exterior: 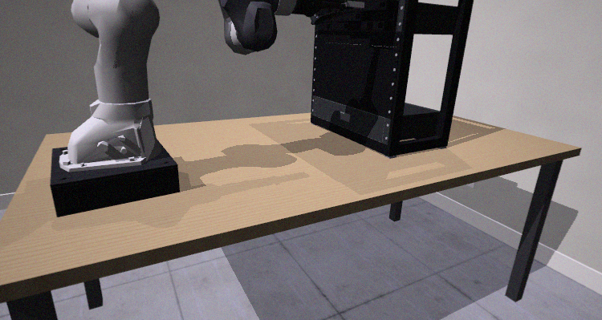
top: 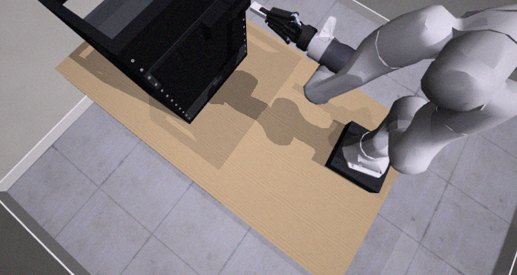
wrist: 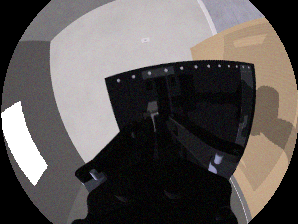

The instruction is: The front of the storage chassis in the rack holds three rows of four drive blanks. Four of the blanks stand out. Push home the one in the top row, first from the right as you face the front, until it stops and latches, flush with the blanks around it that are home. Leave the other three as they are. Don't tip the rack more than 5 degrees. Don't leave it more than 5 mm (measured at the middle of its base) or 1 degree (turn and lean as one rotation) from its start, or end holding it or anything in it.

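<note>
One rack [exterior: 401, 65] faces one gripper [top: 257, 9], fingers clenched together, grasping nothing.

The black rack [exterior: 459, 44] stands upright on the table (its drive blanks too dark to distinguish).

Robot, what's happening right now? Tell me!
Gripper shut, holding nothing, fingertips at the rack front, top edge. Target blank too dark to make out. Nothing seen between.

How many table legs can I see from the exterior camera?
4: near-right leg, far-right leg, far-left leg, near-left leg cut off at the frame's bottom edge.
</note>
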You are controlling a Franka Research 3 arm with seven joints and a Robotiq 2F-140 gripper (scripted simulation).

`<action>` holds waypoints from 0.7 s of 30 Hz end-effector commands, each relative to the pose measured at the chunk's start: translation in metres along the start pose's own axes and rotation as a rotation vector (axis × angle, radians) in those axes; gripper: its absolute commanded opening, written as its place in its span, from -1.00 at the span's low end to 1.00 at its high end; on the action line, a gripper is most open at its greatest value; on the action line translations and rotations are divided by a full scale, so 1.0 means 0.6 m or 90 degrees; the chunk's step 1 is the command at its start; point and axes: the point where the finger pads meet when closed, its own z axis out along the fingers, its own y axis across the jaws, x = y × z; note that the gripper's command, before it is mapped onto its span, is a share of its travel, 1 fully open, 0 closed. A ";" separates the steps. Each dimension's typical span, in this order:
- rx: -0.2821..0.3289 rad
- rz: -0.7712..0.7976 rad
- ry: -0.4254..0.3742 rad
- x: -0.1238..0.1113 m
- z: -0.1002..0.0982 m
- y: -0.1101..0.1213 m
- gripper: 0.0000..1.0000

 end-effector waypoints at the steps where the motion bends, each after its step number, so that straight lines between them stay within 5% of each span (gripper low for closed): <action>1: 0.003 0.014 -0.004 0.000 -0.001 -0.003 -1.00; 12: 0.003 0.014 -0.004 0.000 0.061 -0.003 -1.00; 21: 0.003 0.014 -0.004 0.000 0.064 -0.003 -1.00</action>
